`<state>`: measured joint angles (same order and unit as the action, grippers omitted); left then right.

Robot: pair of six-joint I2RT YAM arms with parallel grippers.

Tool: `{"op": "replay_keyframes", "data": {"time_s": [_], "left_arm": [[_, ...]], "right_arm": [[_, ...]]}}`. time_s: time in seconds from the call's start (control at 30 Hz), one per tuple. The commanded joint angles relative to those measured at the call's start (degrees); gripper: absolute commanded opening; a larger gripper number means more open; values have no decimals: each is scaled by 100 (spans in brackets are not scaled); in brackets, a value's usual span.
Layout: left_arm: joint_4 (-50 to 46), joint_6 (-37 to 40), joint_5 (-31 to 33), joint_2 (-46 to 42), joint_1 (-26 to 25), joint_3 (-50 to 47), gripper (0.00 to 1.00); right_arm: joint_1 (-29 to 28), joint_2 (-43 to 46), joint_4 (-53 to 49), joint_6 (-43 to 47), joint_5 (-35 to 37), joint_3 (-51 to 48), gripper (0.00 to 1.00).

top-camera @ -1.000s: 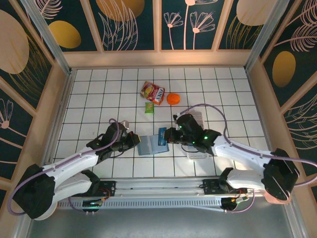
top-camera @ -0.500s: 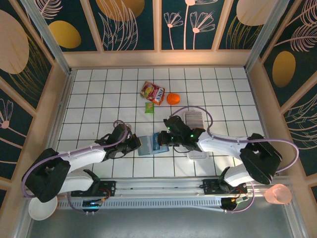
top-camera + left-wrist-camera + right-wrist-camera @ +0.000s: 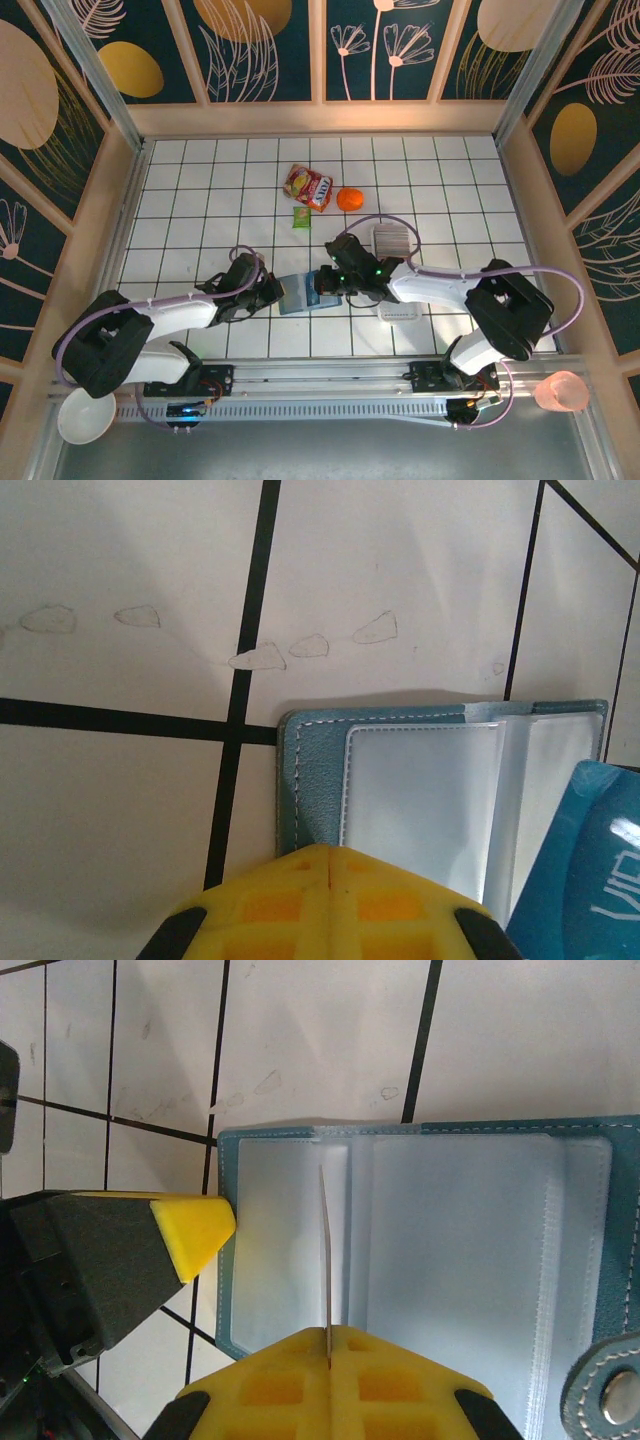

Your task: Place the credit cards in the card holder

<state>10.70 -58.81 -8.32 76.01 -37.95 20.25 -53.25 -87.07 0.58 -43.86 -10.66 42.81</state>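
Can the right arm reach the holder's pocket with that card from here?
Probably yes: the right gripper holds the card edge-on over the open holder, nothing between; the left gripper sits aside at its edge.

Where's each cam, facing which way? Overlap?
Top external: above and behind the bases, looking down at the tiled table; left arm and right arm show.
Left wrist: on the left arm, looking down at the wallet; left end effector at bottom.
Right wrist: on the right arm, looking down into the open wallet; right end effector pinches a card edge-on.
Shared: all three see the wallet.
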Motion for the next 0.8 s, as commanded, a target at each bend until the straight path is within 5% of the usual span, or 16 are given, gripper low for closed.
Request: {"op": "replay_keyframes", "data": {"time_s": [0.0, 0.77], "left_arm": [[-202, 85, 194, 179, -35, -142, 0], [-305, 154, 269, 38, -37, -242, 0]], "right_arm": [[22, -108, 198, -102, -71, 176, 0], [221, -49, 694, -553, -147, -254, 0]]}}
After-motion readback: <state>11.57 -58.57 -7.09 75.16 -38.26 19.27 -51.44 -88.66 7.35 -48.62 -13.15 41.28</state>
